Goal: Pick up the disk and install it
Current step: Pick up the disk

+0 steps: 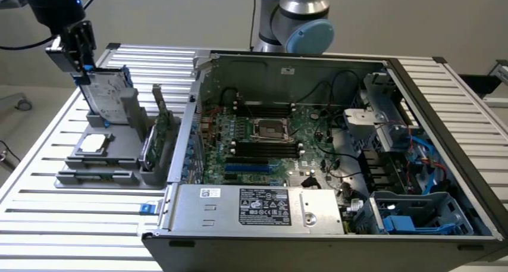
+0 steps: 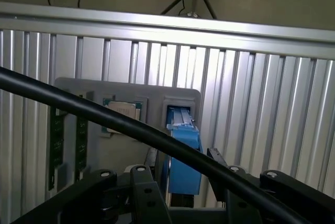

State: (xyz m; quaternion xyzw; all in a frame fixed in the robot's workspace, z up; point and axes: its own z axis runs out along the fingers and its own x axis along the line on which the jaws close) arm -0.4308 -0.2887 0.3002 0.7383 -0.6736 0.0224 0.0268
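An open black computer case [image 1: 262,69] is set on a slatted aluminium table [image 1: 47,224]; nothing is installed yet. Beside it, in a grey plastic holder [image 1: 95,180], the silver-grey disk in its blue carrier [image 1: 107,96] is stood upright, unlifted. The black gripper [image 1: 80,66] is spread wide around its top edge. Contact cannot be judged, since a black cable [image 2: 104,115] crosses the wrist view.

Colours and patterns recorded: slatted bench, parts holder, open computer case.

The disk [image 1: 109,96], upper left of frame, was silver-grey with a white printed label and blue carrier. The holder [image 1: 119,180] was plain grey, the chip [image 1: 94,143] silver and the circuit card [image 1: 163,138] green. The table [image 1: 47,215] showed ribbed aluminium stripes. The case [image 1: 444,99] was dark grey, its motherboard [image 1: 301,126] green, its drive cage [image 1: 420,215] blue.
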